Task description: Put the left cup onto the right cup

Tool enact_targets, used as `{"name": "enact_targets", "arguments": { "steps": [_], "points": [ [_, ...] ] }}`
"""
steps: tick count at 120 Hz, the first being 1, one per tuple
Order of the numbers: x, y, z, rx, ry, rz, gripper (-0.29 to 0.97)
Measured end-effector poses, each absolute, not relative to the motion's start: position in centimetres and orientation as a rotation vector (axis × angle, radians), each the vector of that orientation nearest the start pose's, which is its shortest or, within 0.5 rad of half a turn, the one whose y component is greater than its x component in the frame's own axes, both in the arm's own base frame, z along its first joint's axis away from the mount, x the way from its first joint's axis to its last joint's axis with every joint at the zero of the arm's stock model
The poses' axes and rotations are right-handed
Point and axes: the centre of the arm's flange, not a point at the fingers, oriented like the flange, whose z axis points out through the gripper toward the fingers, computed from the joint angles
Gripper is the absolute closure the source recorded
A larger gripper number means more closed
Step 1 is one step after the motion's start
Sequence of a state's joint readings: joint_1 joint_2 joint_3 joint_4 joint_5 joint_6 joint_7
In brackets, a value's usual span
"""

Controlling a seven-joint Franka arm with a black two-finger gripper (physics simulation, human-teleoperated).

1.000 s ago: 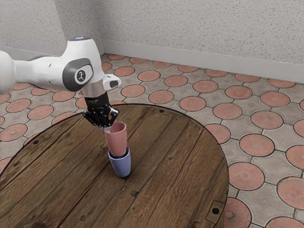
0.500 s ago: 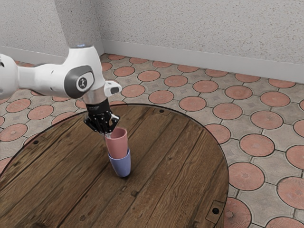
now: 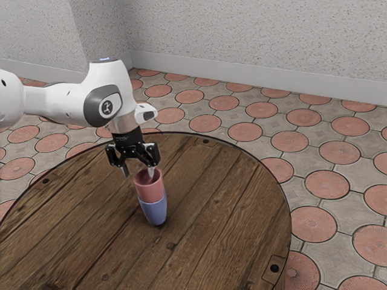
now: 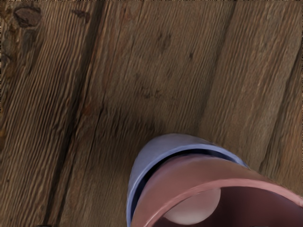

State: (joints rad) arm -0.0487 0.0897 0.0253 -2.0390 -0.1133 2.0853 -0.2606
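Observation:
A pink cup [image 3: 150, 186] sits nested upright inside a lavender-blue cup [image 3: 155, 212] near the middle of the round wooden table [image 3: 78, 229]. My black gripper [image 3: 138, 171] hovers over the pink cup's rim with its fingers spread apart, open. One finger is outside the rim on the exterior view's left, the other over the cup's mouth. Just under my hand in the wrist view, the pink cup [image 4: 199, 182] shows its pale inner bottom, with the blue cup's rim [image 4: 142, 163] around it.
The table's edge curves round at the exterior view's right, with a metal bracket [image 3: 273, 266] on its rim. Beyond it lies a tiled floor [image 3: 302, 133] and a speckled wall [image 3: 242, 30]. Bare planks surround the stacked cups.
The pink cup has sunk deeper into the blue cup. My fingers, shut on its rim before, have spread and let it go.

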Motion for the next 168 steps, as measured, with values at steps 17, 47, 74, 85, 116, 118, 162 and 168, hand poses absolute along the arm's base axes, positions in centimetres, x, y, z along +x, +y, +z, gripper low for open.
{"name": "enact_targets", "arguments": {
  "steps": [17, 47, 74, 85, 116, 118, 162, 168],
  "points": [
    [56.2, -2.0, 40.4, -3.196, -0.466, 0.076, 0.06],
    [56.0, -3.0, 43.1, -3.201, -0.411, 0.021, 0.02],
    [55.6, -4.0, 46.1, -3.215, -0.312, -0.006, 0.01],
    [55.5, -4.3, 47.3, -3.22, -0.266, -0.012, 0.0],
    [56.6, -5.2, 50.3, -3.208, -0.064, -0.054, 0.0],
    [56.7, -5.2, 50.7, -3.198, -0.044, -0.063, 0.0],
    [58.3, -0.5, 56.1, -3.056, 0.142, -0.095, 0.0],
    [58.3, 0.4, 56.6, -3.046, 0.147, -0.091, 0.0]
  ]
}}
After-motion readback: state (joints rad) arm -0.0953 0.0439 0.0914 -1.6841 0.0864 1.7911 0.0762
